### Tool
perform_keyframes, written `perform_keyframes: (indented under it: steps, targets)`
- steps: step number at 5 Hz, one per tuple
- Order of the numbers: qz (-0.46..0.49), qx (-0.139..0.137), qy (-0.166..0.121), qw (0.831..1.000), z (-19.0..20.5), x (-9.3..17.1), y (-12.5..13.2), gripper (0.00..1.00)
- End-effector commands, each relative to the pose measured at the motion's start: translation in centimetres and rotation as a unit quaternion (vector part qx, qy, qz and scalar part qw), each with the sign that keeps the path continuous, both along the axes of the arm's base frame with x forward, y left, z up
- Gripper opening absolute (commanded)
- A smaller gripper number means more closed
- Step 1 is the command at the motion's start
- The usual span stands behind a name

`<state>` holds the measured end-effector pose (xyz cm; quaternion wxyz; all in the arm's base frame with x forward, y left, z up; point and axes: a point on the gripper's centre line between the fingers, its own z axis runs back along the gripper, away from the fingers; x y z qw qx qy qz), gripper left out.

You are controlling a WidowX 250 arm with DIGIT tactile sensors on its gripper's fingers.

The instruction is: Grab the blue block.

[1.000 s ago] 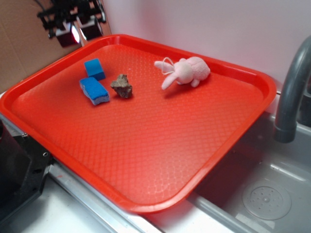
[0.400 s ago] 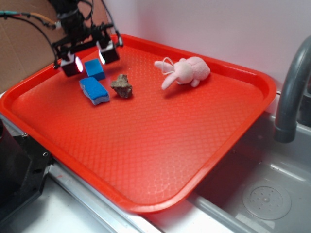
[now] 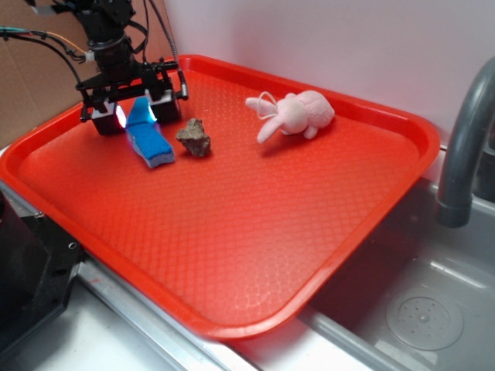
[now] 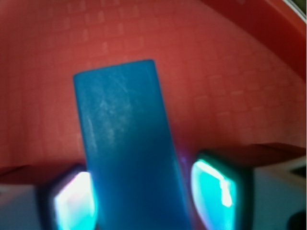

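Blue block [image 3: 141, 113] sits on the red tray [image 3: 255, 232], near the far left corner, just behind the blue sponge [image 3: 151, 144]. End effector [image 3: 133, 110] is down over it — pads apart, one on either side; the wrist view shows the blue block [image 4: 127, 148] between the lit fingertips [image 4: 216, 187], a sliver of gap on the right, contact on the left unclear. Not clamped yet.

Handling, as a guess: small, rigid, light, faces smooth — could slip or twist if pinched near a corner. Best hold is square across the two long flat sides, mid-length. Brown rock [image 3: 193, 137] and pink plush rabbit [image 3: 292, 114] stand clear toward the right.
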<state>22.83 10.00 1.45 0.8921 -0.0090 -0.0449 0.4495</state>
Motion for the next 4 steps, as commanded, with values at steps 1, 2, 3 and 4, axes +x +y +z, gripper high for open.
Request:
perform_keyframes:
  steps: [1, 2, 3, 4]
  targets:
    - [-0.209, 0.031, -0.083, 0.974, 9.5, 1.5, -1.2, 0.0]
    - [-0.309, 0.008, -0.104, 0.945, 13.4, -0.3, -3.8, 0.0]
    - [-0.375, -0.038, -0.08, 0.923, 16.0, -1.9, -5.8, 0.0]
    - [-0.393, -0.046, -0.067, 0.916, 18.2, -6.1, -7.6, 0.0]
